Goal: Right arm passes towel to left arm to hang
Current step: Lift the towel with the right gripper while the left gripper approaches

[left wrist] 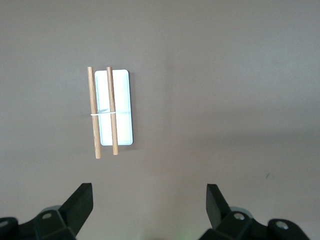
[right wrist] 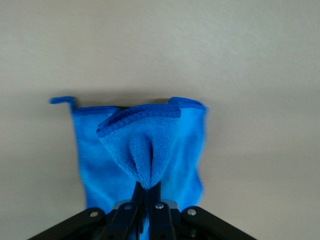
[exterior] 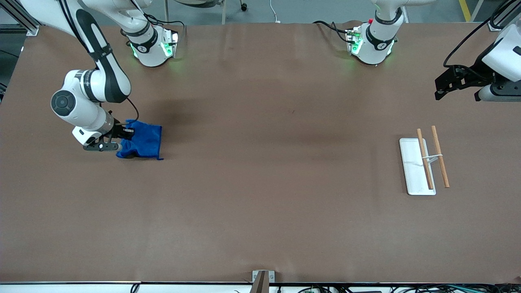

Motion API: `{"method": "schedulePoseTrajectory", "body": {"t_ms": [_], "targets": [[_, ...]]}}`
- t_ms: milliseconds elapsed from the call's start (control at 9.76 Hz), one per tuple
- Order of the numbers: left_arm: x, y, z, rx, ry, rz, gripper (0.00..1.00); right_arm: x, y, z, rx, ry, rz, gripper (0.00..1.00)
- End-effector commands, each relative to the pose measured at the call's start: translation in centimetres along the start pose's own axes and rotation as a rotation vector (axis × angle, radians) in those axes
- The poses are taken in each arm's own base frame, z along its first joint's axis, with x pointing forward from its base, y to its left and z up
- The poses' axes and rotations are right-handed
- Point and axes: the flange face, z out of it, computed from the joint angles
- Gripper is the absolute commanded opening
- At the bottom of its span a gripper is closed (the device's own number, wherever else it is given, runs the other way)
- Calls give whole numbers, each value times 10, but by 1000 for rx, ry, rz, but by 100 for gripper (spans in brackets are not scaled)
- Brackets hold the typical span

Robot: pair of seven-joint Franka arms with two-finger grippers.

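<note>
Jaws of the right gripper (right wrist: 146,200) are clenched on a pinched fold of the towel (exterior: 143,141); in the right wrist view we see the blue pile gathered into a ridge that runs down between the two closed fingers (right wrist: 159,212). Jaws of the left gripper (left wrist: 149,200) are released, with the two black fingertips set wide apart and nothing between them.

We list the remaining items from largest to smallest.

1. Bench (exterior: 260,211): a brown surface that carries everything. We read no writing on it.
2. Right arm (exterior: 97,81): it reaches from its base down to the towel at the right arm's end of the bench.
3. Left arm (exterior: 502,61): it waits at the left arm's end of the bench, with its gripper held in the air above the bench, near the rack.
4. Towel: bright blue and bunched. Most of it lies on the bench, with one edge raised at the grip. A small blue loop (right wrist: 62,100) projects from one corner.
5. Rack (exterior: 423,162): a flat white rectangular base (left wrist: 122,90) and two wooden rods (left wrist: 102,112) lying lengthwise, one over the base and one just beside it. A thin white piece crosses both rods near their middle.

We find no legible brand, label or text on any item; the small dark marks on the arm bases cannot be read.
</note>
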Motion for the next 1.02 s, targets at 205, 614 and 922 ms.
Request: {"method": "schedulePoseTrajectory", "body": {"t_ms": [205, 614, 922], "targets": [[7, 2, 17, -113, -52, 6, 100, 50, -95, -85, 183, 106, -4, 0], [25, -33, 56, -408, -155, -113, 100, 70, -233, -143, 686, 111, 99, 0], [67, -23, 113, -868, -259, -186, 100, 68, -306, -168, 983, 32, 179, 0]]}}
